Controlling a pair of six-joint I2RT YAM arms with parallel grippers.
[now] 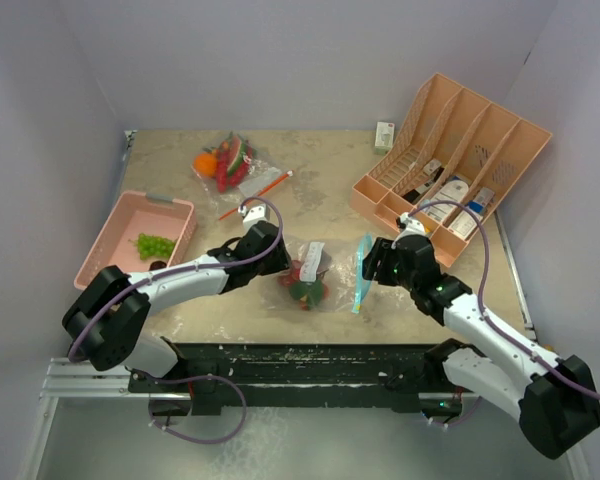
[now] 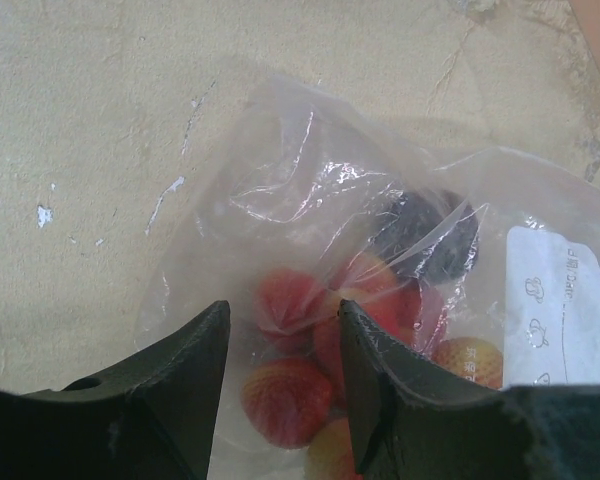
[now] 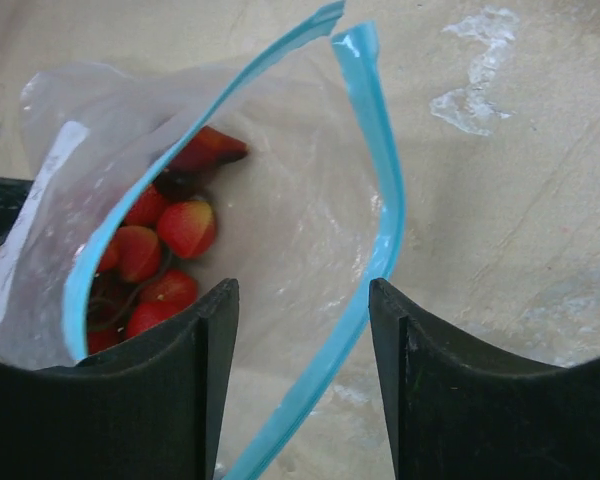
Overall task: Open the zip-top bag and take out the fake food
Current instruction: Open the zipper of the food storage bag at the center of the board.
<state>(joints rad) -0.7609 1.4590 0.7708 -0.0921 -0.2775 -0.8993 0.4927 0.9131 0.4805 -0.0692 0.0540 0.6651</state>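
The clear zip-top bag (image 1: 315, 272) lies at the table's middle. Its blue zip mouth (image 1: 362, 272) faces right and stands open (image 3: 380, 200). Inside are red strawberries (image 3: 185, 228) and a dark plum (image 2: 425, 235); more strawberries (image 2: 285, 400) show through the plastic. My left gripper (image 1: 278, 250) is open at the bag's closed left end, its jaws either side of bunched plastic and a strawberry (image 2: 283, 320). My right gripper (image 1: 373, 262) is open at the mouth, and the lower zip edge runs between its jaws (image 3: 302, 300).
A pink basket (image 1: 110, 235) with green grapes (image 1: 155, 244) stands at the left. A second bag of fake food (image 1: 226, 163) with an orange zip edge lies at the back. A peach organizer (image 1: 435, 95) with white bottles stands at the back right, a small white box (image 1: 384, 134) beside it.
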